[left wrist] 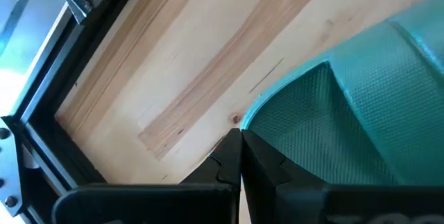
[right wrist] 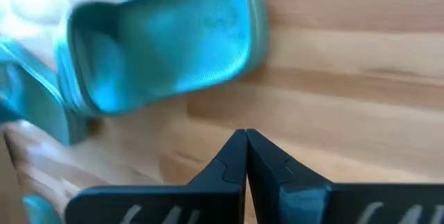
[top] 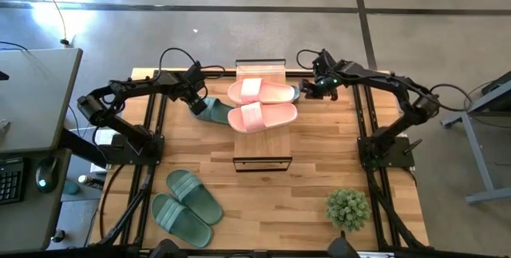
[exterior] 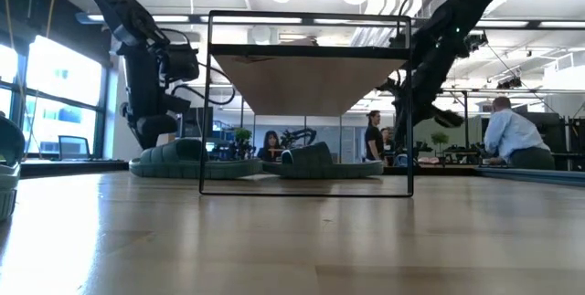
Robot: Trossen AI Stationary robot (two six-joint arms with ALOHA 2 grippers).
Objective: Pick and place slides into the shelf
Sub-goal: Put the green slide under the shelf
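Nearest me on the desk (top: 319,162), I am seeing a green pair of slides (top: 186,206) lying untouched at the front left corner, with the potted plant (top: 347,207) sitting at the front right. Neither arm is working near them, so that pair is still waiting to be picked.

Moving back, I am looking at the shelf (top: 262,162), whose black frame is standing across the middle of the desk. On its plank top, two pink slides (top: 262,105) are lying side by side, so I am judging those as placed.

At shelf level, low down, two more green slides are resting on the desk: one (top: 211,109) poking out at the left edge, one (right wrist: 166,50) at the right. I am judging these as tucked under the shelf or nearly so.

Farthest back, the left claw (left wrist: 240,141) is hanging just beside the left green slide, fingertips pressed together on nothing. The right claw (right wrist: 245,141) is hovering just clear of the right one, likewise closed and empty.
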